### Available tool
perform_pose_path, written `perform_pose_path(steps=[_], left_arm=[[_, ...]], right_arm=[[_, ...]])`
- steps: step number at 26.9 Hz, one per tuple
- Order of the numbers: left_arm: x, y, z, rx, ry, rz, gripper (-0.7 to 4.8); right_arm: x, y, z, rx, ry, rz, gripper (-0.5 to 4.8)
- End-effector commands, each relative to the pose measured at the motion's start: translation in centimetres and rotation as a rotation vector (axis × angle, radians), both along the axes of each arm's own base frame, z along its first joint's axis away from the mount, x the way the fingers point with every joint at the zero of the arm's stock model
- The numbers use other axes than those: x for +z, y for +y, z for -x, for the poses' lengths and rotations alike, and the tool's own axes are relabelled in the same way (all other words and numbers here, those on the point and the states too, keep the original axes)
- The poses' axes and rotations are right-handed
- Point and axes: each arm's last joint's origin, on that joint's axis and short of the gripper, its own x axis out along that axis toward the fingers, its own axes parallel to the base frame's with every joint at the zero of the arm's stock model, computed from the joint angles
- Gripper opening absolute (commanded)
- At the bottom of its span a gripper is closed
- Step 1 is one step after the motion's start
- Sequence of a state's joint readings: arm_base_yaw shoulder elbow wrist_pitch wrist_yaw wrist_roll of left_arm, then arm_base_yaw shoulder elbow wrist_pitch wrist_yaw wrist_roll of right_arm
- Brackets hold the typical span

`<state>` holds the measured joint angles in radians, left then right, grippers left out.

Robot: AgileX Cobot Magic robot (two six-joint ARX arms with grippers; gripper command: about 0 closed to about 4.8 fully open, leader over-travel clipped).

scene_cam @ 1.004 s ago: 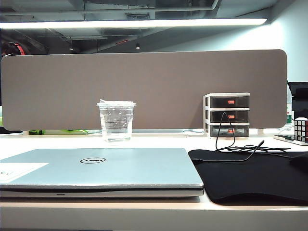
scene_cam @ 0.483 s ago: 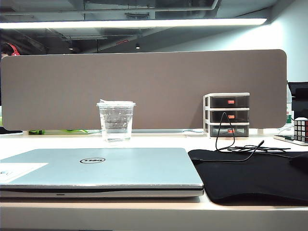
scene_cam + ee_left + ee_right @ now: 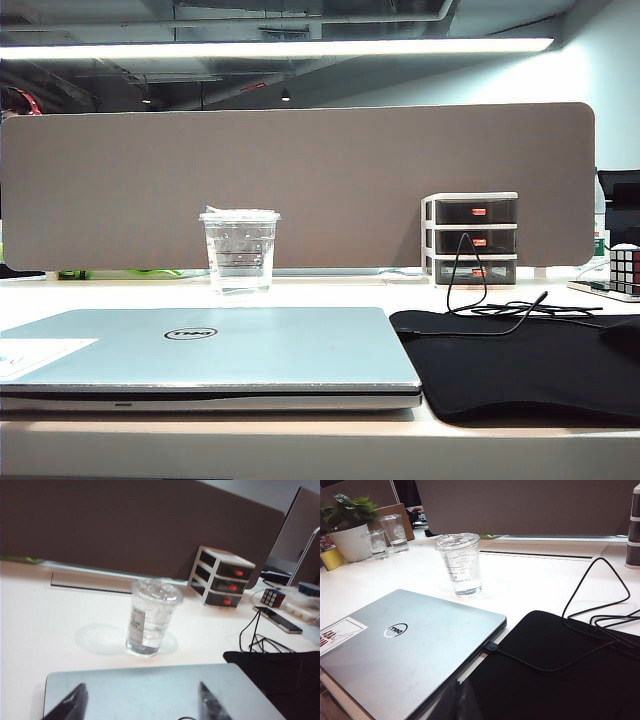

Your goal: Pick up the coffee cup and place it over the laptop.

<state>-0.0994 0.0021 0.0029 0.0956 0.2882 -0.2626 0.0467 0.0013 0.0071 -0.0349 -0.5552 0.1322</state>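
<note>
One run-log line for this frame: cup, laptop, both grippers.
coffee cup: upright on table behind laptop, untouched | left gripper: open, over laptop, facing cup | right gripper: closed, empty

An office: a white tabletop (image 3: 320, 292) backed by a grey-brown fabric desk divider (image 3: 300, 185), a small three-drawer organiser (image 3: 471, 239) at right centre, a closed Dell laptop (image 3: 210, 355) in the lower left, and exposed ceiling ducts above.
</note>
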Motion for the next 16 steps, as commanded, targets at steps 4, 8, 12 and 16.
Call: perform_pose_path(steps=[4,8,12,16], left_arm=[[1.5,0.1,0.3,0.022,-0.080,-0.027,4.42],[2.6,0.2,0.5,0.051,-0.127,-0.024,4.68],[3.4,0.3,0.5,0.099,-0.147,-0.013,4.67],[4.3,0.2,0.2,0.088,-0.174,-0.012,4.67]], right_arm=[[0.0,0.0,0.0,0.010,-0.010,-0.003,-0.05],[0.0,0.1,0.0,0.030,-0.010,-0.003,-0.05],[0.0,0.1,0.0,0.033,-0.010,-0.003,-0.05],[0.0,0.1,0.0,0.038,-0.009,-0.004,-0.05]])
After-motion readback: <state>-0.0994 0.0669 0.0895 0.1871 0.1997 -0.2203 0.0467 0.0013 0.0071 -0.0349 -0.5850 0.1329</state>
